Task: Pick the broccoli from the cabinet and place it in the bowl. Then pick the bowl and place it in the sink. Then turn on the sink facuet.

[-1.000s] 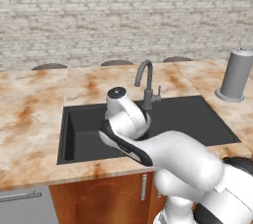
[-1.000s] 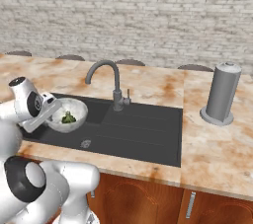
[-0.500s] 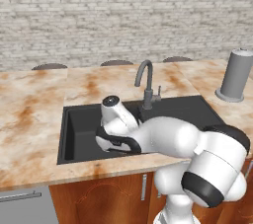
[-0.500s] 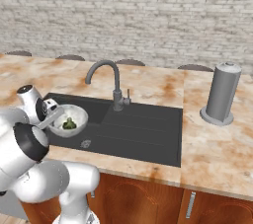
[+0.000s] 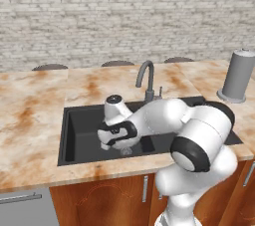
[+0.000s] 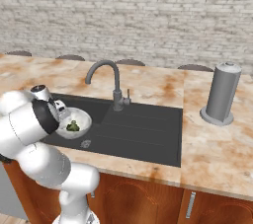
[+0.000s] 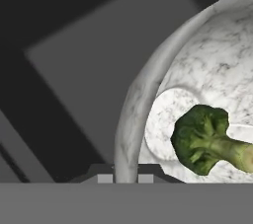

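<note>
The whitish-grey bowl (image 6: 75,123) hangs low inside the left part of the black sink (image 6: 143,130), with the dark green broccoli (image 6: 73,126) lying in it. My gripper (image 6: 58,112) is shut on the bowl's left rim. In the hand view the rim (image 7: 129,114) runs up from between my fingertips (image 7: 104,178), the broccoli (image 7: 205,139) rests on the bowl's floor, and the sink's dark bottom (image 7: 89,60) lies behind. From the left base, my hand covers the bowl above the sink (image 5: 82,130). The sink faucet (image 5: 146,78) (image 6: 106,72) stands at the back rim. The cabinet is below the sink.
A fat grey upright cylinder (image 5: 238,75) (image 6: 221,94) stands on the marbled counter (image 6: 217,149) right of the sink. A brick wall closes the back. My own arm arches over the basin's front right in the left base view.
My hand has come down and toward the front of the basin, carrying the bowl with the broccoli lower into the sink. The grip has stayed shut on the rim.
</note>
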